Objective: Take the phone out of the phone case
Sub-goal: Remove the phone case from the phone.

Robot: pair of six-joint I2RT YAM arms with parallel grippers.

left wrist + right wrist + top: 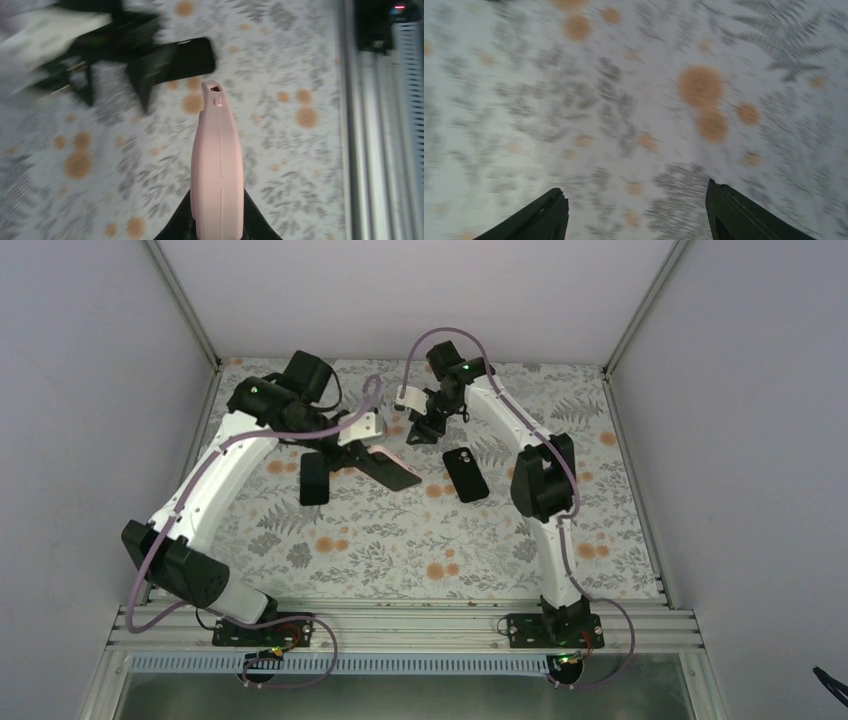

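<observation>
My left gripper (366,444) is shut on a pink phone case (392,469) and holds it tilted above the table. The case's face looks dark in the top view. In the left wrist view the pink case (217,160) stands edge-on between my black fingers (175,225); I cannot tell whether a phone is inside it. A black phone (466,474) lies flat on the table, back up; it also shows in the left wrist view (186,57). My right gripper (418,428) is open and empty above the cloth, its fingertips (541,217) wide apart.
A second black flat rectangle (314,478) lies on the floral tablecloth (400,540) left of the held case. An aluminium rail (400,625) runs along the near edge. White walls enclose the back and both sides.
</observation>
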